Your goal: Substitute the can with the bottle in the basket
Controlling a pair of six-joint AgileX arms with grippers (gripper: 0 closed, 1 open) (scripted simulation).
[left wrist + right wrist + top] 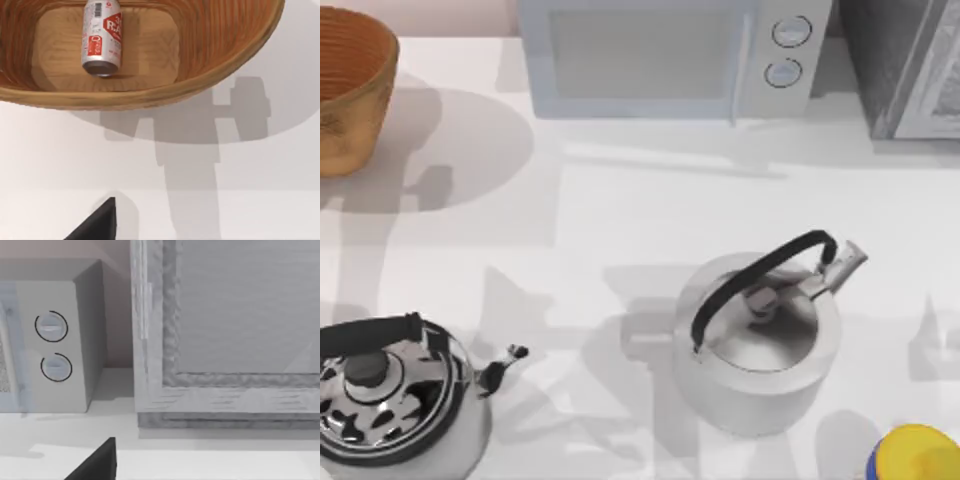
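The brown-orange woven basket point(348, 110) stands at the table's back left corner. In the left wrist view its rim point(165, 92) is close, and the white can point(101, 37) with red label marks lies on its side on the basket floor. A black part of my left gripper point(97, 226) hangs over the bare table just outside the basket wall, apart from it. A black part of my right gripper point(97, 465) shows in the right wrist view, facing the back right of the table. A round yellow-and-blue object point(917, 455) sits at the front right edge; I cannot tell whether it is the bottle.
A white microwave point(670, 55) stands at the back middle, and a grey box point(910, 65) fills the back right. A matte steel kettle point(760, 340) sits right of centre. A shiny kettle point(395, 405) stands at the front left.
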